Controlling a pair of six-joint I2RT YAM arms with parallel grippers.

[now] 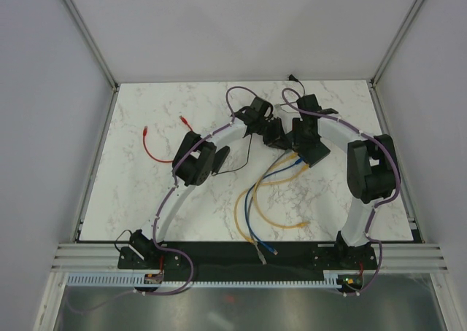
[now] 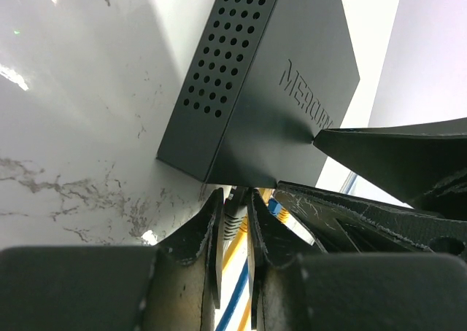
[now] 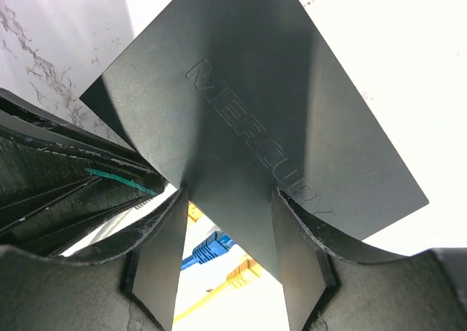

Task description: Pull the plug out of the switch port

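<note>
From above, the left gripper [image 1: 268, 125] and right gripper [image 1: 292, 135] meet at the far centre of the table [image 1: 146, 207], with yellow cables [image 1: 286, 223] trailing toward the near edge. In the left wrist view, its fingers [image 2: 208, 225] pinch the plug [image 2: 232, 218] at the near edge of the switch [image 2: 270, 90]. In the right wrist view, the fingertips rest on the top face of the switch. The step in hand looks like extraction. The next move calls for a straight pull with the switch braced.

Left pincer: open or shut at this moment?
Shut: the left pincer clamps a pale grey cable plug from both sides, at the edge of the flat black perforated switch box.
</note>
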